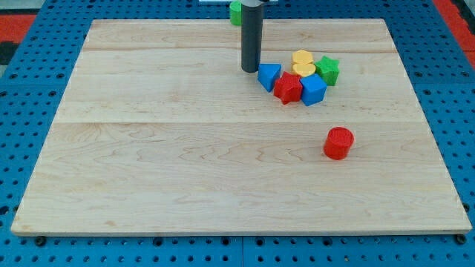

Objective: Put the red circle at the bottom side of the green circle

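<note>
Light is bright and even, falling from above, so the wooden board (185, 163) shows its pale grain with no glare. Shadows are short and soft: a faint dark patch sits under the red circle (338, 142), and another by my tip (250, 70). Focus is fairly sharp throughout, though block edges look slightly soft. The board's edges run straight, without visible bending

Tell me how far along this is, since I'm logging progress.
Nothing looks done: the red circle sits alone, far from the green circle at the view's top. My tip rests beside the blue triangle. Left: reaching and pushing the red circle up.
</note>
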Controlling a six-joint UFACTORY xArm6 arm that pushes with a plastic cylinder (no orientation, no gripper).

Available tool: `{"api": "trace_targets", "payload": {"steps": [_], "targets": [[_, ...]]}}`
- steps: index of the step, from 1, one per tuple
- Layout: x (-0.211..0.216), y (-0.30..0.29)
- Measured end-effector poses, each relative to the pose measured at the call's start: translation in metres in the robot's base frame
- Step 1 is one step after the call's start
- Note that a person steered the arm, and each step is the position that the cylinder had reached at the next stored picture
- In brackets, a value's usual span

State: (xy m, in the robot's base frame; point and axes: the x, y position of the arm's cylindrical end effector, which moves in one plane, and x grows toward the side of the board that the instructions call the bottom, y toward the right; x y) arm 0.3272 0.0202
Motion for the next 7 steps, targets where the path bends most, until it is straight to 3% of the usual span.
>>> {"api": "trace_targets", "payload": {"steps": [3,4,5,6,7], "targets": [[0.005,-0.012],[0.042,-0.071],[0.112,-0.114],[0.180,-0.129],[0.227,-0.093]]}}
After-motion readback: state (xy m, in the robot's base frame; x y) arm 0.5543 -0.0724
